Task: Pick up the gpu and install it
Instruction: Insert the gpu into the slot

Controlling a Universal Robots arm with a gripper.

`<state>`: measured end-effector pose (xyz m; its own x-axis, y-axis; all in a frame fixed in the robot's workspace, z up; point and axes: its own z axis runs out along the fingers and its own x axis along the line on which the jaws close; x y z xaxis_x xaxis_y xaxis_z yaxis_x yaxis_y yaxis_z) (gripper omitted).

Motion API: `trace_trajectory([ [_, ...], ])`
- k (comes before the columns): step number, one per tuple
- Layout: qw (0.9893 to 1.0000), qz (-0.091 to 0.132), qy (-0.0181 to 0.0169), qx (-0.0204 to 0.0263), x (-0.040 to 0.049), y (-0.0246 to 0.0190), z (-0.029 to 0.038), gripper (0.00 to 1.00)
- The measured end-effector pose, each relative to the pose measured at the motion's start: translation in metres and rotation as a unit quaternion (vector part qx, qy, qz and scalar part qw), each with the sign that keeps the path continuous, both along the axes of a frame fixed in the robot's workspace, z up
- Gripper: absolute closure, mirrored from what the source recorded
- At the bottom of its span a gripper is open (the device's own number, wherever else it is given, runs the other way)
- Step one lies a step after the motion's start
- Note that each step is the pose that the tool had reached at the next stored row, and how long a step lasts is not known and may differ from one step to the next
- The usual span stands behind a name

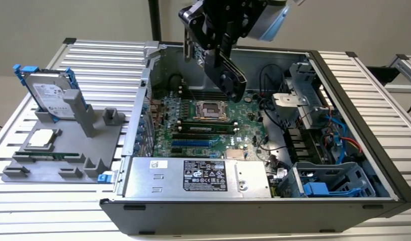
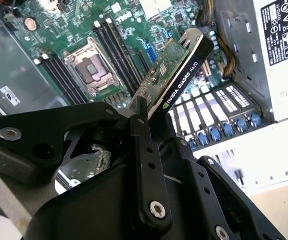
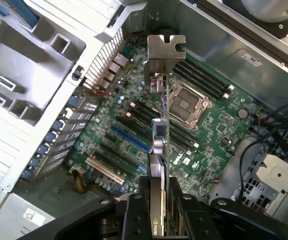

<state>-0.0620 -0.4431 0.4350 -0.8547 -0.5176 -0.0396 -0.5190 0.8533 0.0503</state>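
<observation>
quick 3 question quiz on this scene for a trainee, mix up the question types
1. True or false: the gpu is already seated in a slot on the motherboard.
2. Multiple choice: the gripper is shut on A) a cable, B) the gpu, C) nothing.
3. Fill in: the hard drive with blue rails stands in the grey holder on the exterior view's ___ of the computer case.

Key
1. False: the gripper holds it in the air above the board.
2. B
3. left
</observation>
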Motion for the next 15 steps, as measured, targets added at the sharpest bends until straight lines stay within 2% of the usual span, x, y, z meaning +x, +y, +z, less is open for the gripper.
trace_trajectory([
  [7,0.9996,0.027,0.0000,0.0000,0.0000,0.0000,0.0000,1.00],
  [15,0.9983,0.058,0.0000,-0.0001,0.0000,0.0000,0.0001,1.00],
])
